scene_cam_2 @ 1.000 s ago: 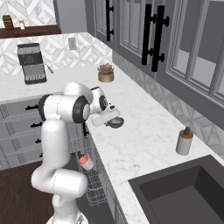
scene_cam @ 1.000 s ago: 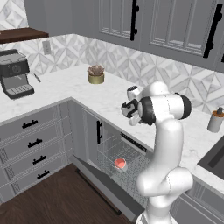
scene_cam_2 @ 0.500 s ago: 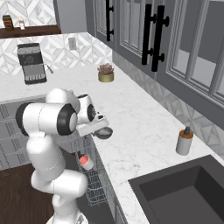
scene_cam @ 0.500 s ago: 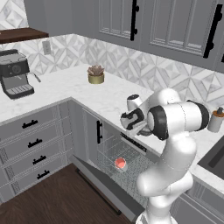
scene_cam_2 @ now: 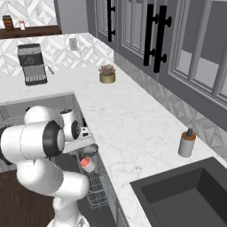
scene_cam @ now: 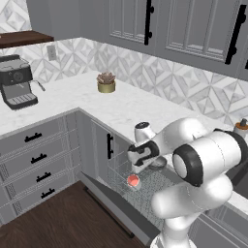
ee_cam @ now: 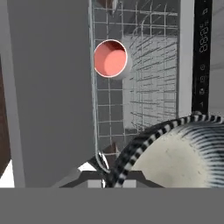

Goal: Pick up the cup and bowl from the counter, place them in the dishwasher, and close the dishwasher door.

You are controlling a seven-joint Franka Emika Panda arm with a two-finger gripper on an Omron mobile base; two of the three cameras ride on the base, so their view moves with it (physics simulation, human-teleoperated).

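Red-lined cup (ee_cam: 111,58) in dishwasher rack (ee_cam: 148,65); pincer (scene_cam: 145,162) prob. grips bowl (ee_cam: 179,151).

Rendered home kitchen: marble counter (scene_cam: 131,104), grey cabinets (scene_cam: 36,155), espresso machine (scene_cam: 17,87), open dishwasher (scene_cam: 140,186), sink (scene_cam_2: 186,199).

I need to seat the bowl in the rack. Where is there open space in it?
The wire rack lies free beside and below the cup, toward the control strip. The cup's corner is taken. The tool is shut on the bowl.
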